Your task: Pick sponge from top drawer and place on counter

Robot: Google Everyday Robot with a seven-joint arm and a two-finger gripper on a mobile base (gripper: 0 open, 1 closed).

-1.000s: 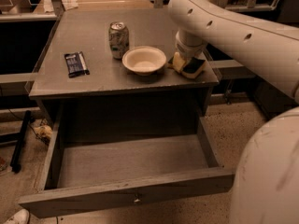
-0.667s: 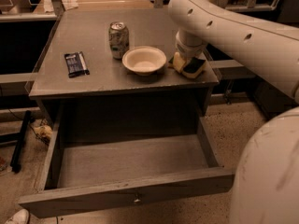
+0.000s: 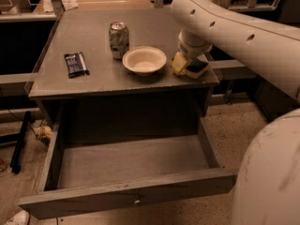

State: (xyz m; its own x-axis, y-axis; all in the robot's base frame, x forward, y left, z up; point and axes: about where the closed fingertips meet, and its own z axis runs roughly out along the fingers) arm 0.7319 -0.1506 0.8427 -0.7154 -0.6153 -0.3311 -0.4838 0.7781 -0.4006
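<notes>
Sponge: the sponge (image 3: 190, 66) sat on the worktop (image 3: 93, 41) near its right front corner, just beside a white bowl (image 3: 144, 60). Its yellow base faced the bowl and its dark green top faced the edge.
Claw: the claw (image 3: 191, 55) hung directly over the sponge at the end of the white arm (image 3: 234, 22), right down at it. The wrist hid the contact, so I could not tell whether it was open or closed, or whether it had hold of the sponge.
Top drawer: the top drawer (image 3: 131, 161) stood pulled fully out below the worktop, with nothing visible on its grey floor and its small knob (image 3: 137, 201) at the middle of the front panel.
Other things: a drink can (image 3: 118, 40) stood upright behind the bowl. A dark snack wrapper (image 3: 76, 63) lay flat well to the left.
Stage, as judged: the sponge was out of the drawer and at the worktop, so the placing looked all but done. Only lifting away seemed to remain.
Handling, as judged: light and soft. It would squash under pressure and spring back, and the scouring face should grip rather than slip. It was not fragile.
Where to hold, as judged: across the two long sides, mid-length, with a gentle squeeze.
Risk, as judged: it lay close to the worktop's right edge, so a nudge on retreat could tip it off.
</notes>
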